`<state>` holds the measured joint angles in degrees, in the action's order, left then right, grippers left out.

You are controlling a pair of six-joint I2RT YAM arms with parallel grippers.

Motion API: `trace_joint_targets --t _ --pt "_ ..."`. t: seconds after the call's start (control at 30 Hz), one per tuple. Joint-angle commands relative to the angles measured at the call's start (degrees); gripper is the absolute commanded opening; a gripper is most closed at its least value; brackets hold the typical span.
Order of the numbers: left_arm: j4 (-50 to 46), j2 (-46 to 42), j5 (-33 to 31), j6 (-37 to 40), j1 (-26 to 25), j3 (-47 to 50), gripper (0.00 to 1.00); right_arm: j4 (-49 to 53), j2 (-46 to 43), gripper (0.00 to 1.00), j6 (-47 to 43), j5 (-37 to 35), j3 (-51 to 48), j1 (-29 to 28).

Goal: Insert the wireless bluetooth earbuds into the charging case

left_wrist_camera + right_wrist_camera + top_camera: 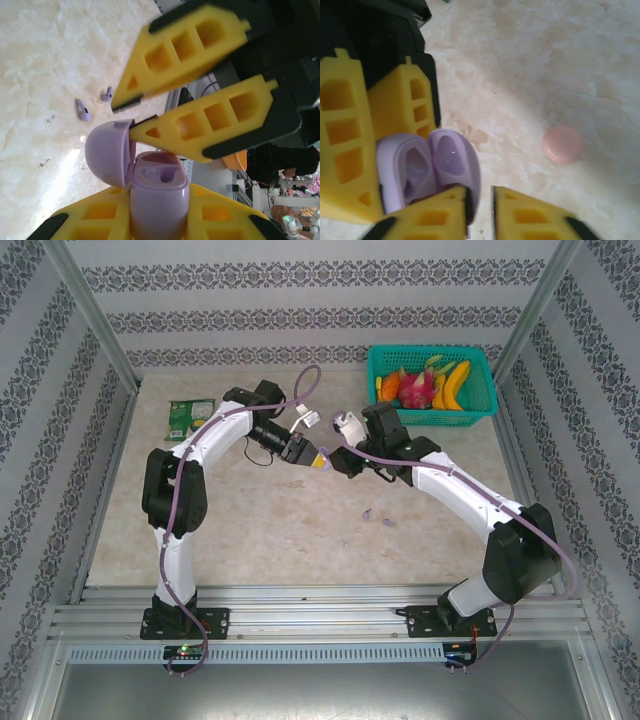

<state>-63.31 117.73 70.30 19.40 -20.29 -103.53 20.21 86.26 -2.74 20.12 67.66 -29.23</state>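
- Purple case [159, 197] is clamped in the left gripper [157, 220], with its lid [107, 155] open and no bud in yet.
- Right gripper [125, 119] has its jaws a little apart, and its tips are right at the lid.
- Next, I think, it must pick up an earbud [82, 111] lying past its tips.

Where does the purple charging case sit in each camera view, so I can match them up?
Left wrist: purple charging case at bottom centre, lid open to the left, clamped in the left gripper.
Right wrist: lower left, open.
Top external: mid-table, where the left gripper meets the right gripper; too small to make out.
Shared landmark: the left gripper's yellow fingers around the case.
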Motion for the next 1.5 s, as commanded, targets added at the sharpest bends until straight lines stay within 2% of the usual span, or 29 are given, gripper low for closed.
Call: trace_joint_targets --t 0.0,0.07,0.17,0.23,0.33,0.43,0.6,0.87,1.17,1.3,1.47 --pt "4.07 -0.54 1.41 -1.14 -0.73 0.11 0.12 -0.09 -3.17 0.35 1.2 -0.07 0.26 0.68" --pt "6.51 -1.58 1.07 -2.44 -0.71 1.32 0.09 -0.24 -5.16 0.44 2.73 0.31 -0.86 1.8" --pt "10.65 -3.59 0.26 -5.05 -0.75 3.8 0.04 -0.81 -8.81 0.53 5.77 0.98 -3.47 3.72" --pt "14.71 -5.34 -0.41 -7.18 -0.75 5.88 0.0 -0.96 -11.13 0.58 8.12 0.84 -5.32 4.9" --pt "21.29 -8.81 -1.76 -11.11 -0.79 9.88 0.0 -0.96 -14.03 0.63 12.26 -0.12 -7.86 6.29" --pt "28.39 -13.25 -4.26 -14.75 -1.15 14.29 0.0 0.42 -15.53 0.64 17.32 -2.73 -9.34 7.11" --pt "41.1 -21.43 -12.86 -21.85 -2.02 22.63 0.0 2.78 -15.56 0.65 27.34 -5.9 -11.24 7.88" --pt "61.41 -33.11 -30.6 -31.45 -2.89 35.82 0.0 7.4 -11.62 0.65 41.15 -11.75 -15.13 6.93" --pt "83.13 -41.03 -50.24 -39.07 -3.45 52.51 0.0 8.54 -6.96 0.65 44.04 -16.13 -16.51 2.1" --pt "89.54 -42.06 -54.28 -41.25 -4.07 57.45 0.0 8.03 -3.29 0.65 45.09 -17.56 -16.13 -0.54" --pt "94.99 -42.8 -55.58 -40.81 -5.17 61.06 0.0 7.66 0.76 0.65 46.14 -20.26 -15.59 -3.4"
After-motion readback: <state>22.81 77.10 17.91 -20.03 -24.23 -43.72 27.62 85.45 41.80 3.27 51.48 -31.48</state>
